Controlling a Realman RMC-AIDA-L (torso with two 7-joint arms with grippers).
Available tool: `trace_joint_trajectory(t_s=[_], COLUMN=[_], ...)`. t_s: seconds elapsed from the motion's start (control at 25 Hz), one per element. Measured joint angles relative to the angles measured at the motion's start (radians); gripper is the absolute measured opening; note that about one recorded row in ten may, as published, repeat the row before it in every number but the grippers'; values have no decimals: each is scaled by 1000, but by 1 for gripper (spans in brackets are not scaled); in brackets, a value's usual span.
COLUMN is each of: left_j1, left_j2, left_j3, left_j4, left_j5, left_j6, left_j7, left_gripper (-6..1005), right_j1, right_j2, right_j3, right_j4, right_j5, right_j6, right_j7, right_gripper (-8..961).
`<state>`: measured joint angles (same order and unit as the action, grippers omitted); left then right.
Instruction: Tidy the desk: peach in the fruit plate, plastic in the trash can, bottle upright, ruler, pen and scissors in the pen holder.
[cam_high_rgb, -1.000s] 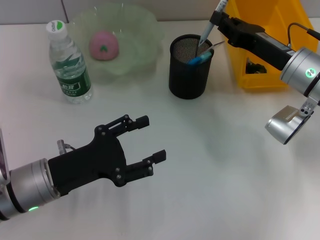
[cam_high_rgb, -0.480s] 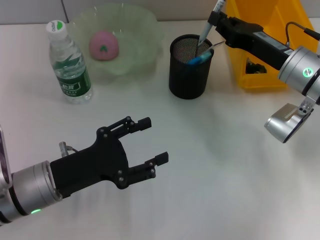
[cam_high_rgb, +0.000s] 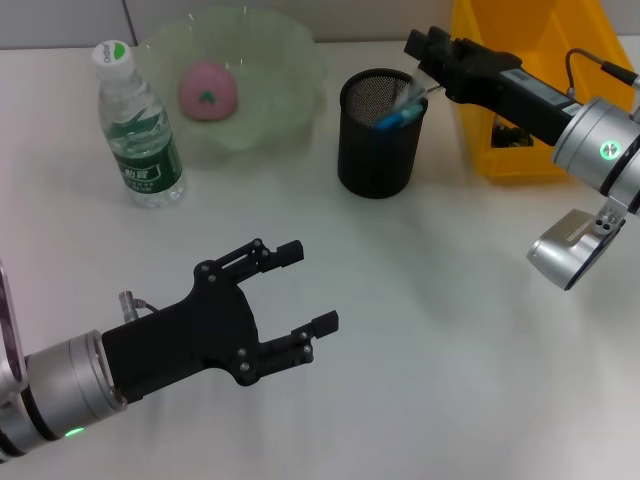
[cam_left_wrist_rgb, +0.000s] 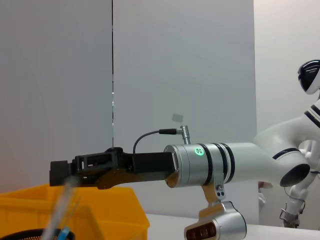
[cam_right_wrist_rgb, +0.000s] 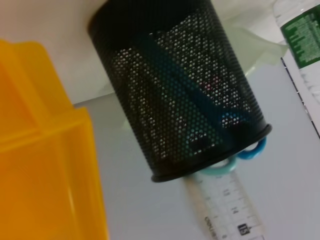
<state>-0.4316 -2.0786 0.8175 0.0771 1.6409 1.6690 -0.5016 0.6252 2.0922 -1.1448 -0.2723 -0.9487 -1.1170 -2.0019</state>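
Nearly done by the look of it. Yellow trash can (cam_high_rgb: 520, 150) at the desk's far right: dark bits inside, likely the plastic, can't confirm. Green fruit plate (cam_high_rgb: 290, 60) at far centre-left holds the pink peach (cam_high_rgb: 207, 90), so that item is done. Water bottle (cam_high_rgb: 137, 125) stands upright just left of the plate, done. Black mesh pen holder (cam_high_rgb: 377, 150) sits between plate and trash can; blue-handled scissors (cam_right_wrist_rgb: 250, 150) and a clear ruler (cam_right_wrist_rgb: 225, 200) stick out of its mouth, both in. Pen not clearly visible, maybe inside the holder.

Right gripper (cam_high_rgb: 425, 50) hovers just above the holder's rim, can't tell whether its fingers are released or clenched. Left gripper (cam_high_rgb: 305, 290) hangs over bare desk, near side, fingers spread, holding nothing.
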Motion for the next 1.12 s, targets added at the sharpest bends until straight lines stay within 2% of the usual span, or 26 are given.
trace_joint_trajectory(t_s=[0.16,0.32,0.52,0.72,0.92,1.12], left_j1=[1,1,-1,-2,-2,-5], left_j2=[0,0,0,0,0,0], left_j3=[0,0,0,0,0,0], left_j4=[0,-1,-1,-1,-1,0], left_j5=[0,0,1,1,1,0], left_j6=[4,5,8,16,19,20], left_j7=[0,0,0,0,0,-5], left_gripper=[776,776,776,776,776,777], right_j1=[3,4,-5,-19,-21,-29], right_j2=[0,0,0,0,0,0], right_j3=[-1,-14,-107,-107,-114,-107], right_j4=[10,18,29,34,75,91], right_j5=[4,48,204,222,357,468], right_j6=[-23,-35,-93,-123,-186,-288], right_j7=[-1,-19,-54,-55,-35,110], right_gripper=[304,496,497,521,545,569])
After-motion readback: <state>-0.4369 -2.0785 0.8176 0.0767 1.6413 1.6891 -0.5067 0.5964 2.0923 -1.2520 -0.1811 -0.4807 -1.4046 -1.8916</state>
